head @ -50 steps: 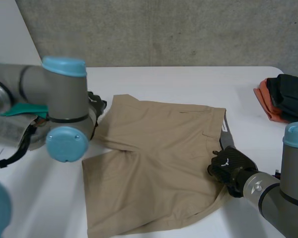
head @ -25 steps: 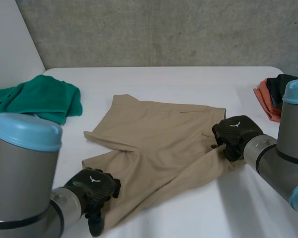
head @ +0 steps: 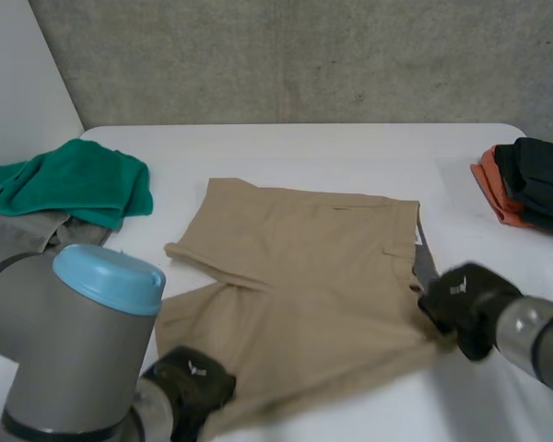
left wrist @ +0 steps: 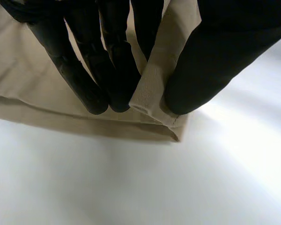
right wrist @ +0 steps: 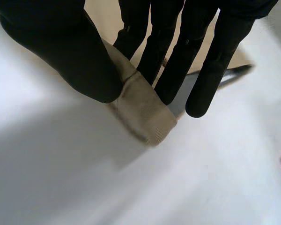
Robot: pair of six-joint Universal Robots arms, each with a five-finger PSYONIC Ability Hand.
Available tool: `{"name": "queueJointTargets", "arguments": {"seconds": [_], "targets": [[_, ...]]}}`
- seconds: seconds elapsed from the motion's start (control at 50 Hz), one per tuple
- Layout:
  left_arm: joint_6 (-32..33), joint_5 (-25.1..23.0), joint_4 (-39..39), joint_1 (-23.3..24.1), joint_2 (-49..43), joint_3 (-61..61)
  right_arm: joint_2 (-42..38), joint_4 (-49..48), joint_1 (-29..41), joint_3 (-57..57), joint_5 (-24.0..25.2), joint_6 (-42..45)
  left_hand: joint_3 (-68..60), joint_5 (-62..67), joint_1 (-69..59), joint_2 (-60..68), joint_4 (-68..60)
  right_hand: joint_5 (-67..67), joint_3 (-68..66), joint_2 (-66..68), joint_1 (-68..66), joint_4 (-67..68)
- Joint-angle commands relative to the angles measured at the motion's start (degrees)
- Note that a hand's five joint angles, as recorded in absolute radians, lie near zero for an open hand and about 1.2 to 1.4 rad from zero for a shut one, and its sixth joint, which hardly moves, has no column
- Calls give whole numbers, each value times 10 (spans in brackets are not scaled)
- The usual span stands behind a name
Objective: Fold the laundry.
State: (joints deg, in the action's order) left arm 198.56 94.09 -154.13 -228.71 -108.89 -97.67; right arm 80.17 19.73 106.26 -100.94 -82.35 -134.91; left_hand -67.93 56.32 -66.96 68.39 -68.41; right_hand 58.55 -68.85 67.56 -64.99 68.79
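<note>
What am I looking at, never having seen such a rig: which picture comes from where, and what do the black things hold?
This is a robot with two arms at a white table, each ending in a black hand. The head view looks down from between the arms; each wrist view looks along one hand's palm. Tan shorts lie on the table. The left hand pinches their near left corner between thumb and fingers; the right hand pinches their near right corner. A green cloth lies to the left, an orange and black pile to the right.
</note>
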Motion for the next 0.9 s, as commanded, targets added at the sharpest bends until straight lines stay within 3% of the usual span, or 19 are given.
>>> {"name": "queueJointTargets", "arguments": {"seconds": [0.02, 0.16, 0.26, 0.38, 0.42, 0.56, 0.72, 0.74, 0.76, 0.78, 0.8, 0.82, 0.84, 0.9], "targets": [[78, -37, 88, 17, 37, -24, 22, 128, -57, -36, 74, 202, -121, 137, -130, 116, -116, 114, -111, 124, -150, 112], [82, 18, 60, 3, 31, 65, -11, 57, -34, 14, 67, 92, -121, 137, -130, 116, -116, 114, -111, 124, -150, 112], [97, 64, 17, -46, -27, 198, -57, -35, -18, 77, 29, 5, -121, 137, -130, 116, -116, 114, -111, 124, -150, 112], [97, 55, -20, -75, -118, 368, -116, -143, 3, 142, -29, -61, -121, 137, -130, 116, -116, 114, -111, 124, -150, 112], [97, 58, -41, -86, -185, 479, -153, -224, 12, 171, -61, -80, -121, 137, -130, 116, -116, 114, -111, 124, -150, 112], [102, 70, -65, -102, -347, 689, -257, -425, 24, 238, -103, -70, -121, 137, -130, 116, -116, 114, -111, 124, -150, 112], [151, 70, -129, -95, -454, 797, -373, -515, 44, 319, -106, 3, -121, 137, -130, 116, -116, 114, -111, 124, -150, 112], [160, 69, -141, -94, -460, 801, -386, -520, 47, 330, -107, 10, -121, 137, -130, 116, -116, 79, -76, 89, -115, 77], [168, 68, -168, -94, -467, 804, -408, -523, 52, 350, -112, 23, -121, 137, -130, 116, -116, -143, 146, -133, 107, -145], [171, 67, -185, -94, -469, 804, -417, -523, 54, 360, -114, 27, -79, 95, -89, 75, -74, -278, 281, -268, 242, -280], [174, 65, -200, -93, -469, 803, -426, -521, 56, 370, -119, 34, 73, -57, 63, -77, 77, -421, 424, -411, 385, -423], [176, 64, -217, -93, -469, 800, -435, -517, 58, 382, -126, 41, 269, -253, 259, -274, 274, -551, 554, -541, 515, -553], [183, 63, -247, -89, -468, 790, -449, -506, 61, 400, -145, 58, 579, -563, 570, -584, 584, -586, 589, -576, 550, -588], [187, 64, -288, -80, -459, 767, -454, -480, 66, 417, -183, 73, 579, -563, 570, -584, 584, -586, 589, -576, 550, -588]]}}
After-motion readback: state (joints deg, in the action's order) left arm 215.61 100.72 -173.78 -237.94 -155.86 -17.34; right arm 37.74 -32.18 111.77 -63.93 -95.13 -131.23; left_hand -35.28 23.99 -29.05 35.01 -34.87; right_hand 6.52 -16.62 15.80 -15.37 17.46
